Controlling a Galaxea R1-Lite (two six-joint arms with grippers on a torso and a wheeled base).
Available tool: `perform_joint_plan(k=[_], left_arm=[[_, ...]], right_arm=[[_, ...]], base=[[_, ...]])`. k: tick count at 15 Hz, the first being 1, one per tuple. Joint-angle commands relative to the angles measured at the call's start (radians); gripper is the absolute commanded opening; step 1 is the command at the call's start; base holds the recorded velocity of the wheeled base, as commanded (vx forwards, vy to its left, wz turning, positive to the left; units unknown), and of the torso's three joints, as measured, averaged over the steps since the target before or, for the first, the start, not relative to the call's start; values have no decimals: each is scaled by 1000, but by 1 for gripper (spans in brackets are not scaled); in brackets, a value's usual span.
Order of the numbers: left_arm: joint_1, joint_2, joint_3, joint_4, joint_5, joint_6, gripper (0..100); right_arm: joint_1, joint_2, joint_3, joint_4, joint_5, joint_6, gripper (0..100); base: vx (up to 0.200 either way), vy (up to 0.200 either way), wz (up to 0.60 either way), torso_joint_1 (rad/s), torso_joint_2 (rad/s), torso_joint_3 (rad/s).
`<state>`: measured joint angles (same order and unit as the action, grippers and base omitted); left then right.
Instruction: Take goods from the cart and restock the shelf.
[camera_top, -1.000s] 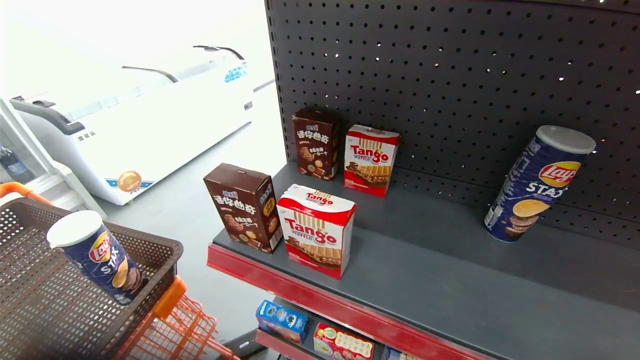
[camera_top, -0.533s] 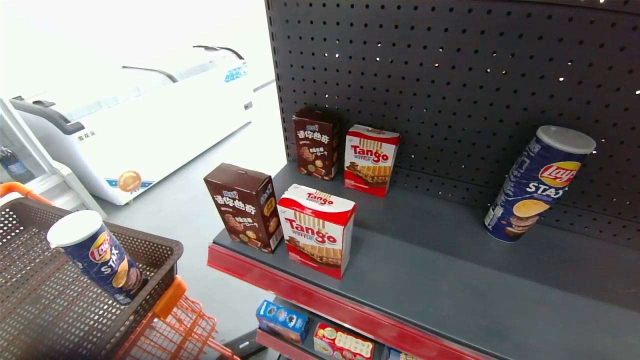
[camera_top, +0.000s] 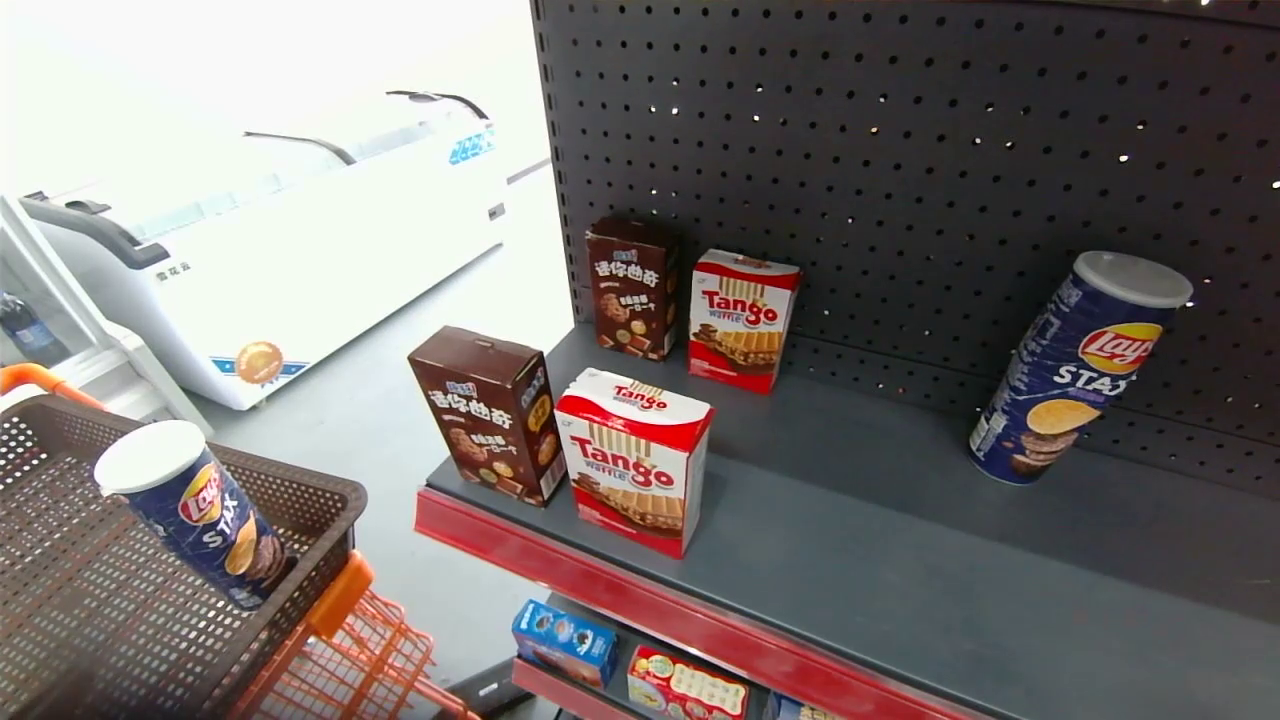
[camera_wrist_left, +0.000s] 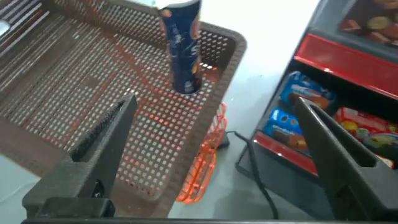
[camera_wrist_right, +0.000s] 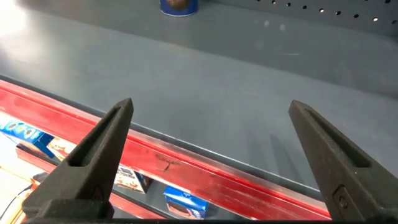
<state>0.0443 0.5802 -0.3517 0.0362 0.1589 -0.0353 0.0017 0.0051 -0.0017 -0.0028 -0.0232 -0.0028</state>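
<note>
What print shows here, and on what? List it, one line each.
Brand print is not quoted here.
Cart chip can: large logo, legible.
Shelf chip can: same logo, legible.
Front red-white box, rear red-white box: large logo, legible.
Front brown box, rear brown box: large characters, legible.
Freezer: label too small.
Lower-shelf packs: blurred.
</note>
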Motion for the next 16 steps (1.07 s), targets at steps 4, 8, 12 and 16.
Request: perform_joint_plan(k=[4, 8, 12, 16], left_arm=[[227, 504, 65, -364, -82, -3, 100], [220, 814, 146, -812, -127, -8, 100], [232, 1027, 178, -1168, -124, 11, 100], [232, 1185, 165, -1343, -124, 11, 100]], right_arm=[[0, -1, 0, 0, 0, 0, 100], [0, -1, 0, 0, 0, 0, 100], [0, -1, 0, 0, 0, 0, 100], [0, -1, 0, 0, 0, 0, 100]], base=[[0, 0, 0, 0, 0, 0], [0, 0, 0, 0, 0, 0], [0, 0, 0, 0, 0, 0], [0, 0, 0, 0, 0, 0]])
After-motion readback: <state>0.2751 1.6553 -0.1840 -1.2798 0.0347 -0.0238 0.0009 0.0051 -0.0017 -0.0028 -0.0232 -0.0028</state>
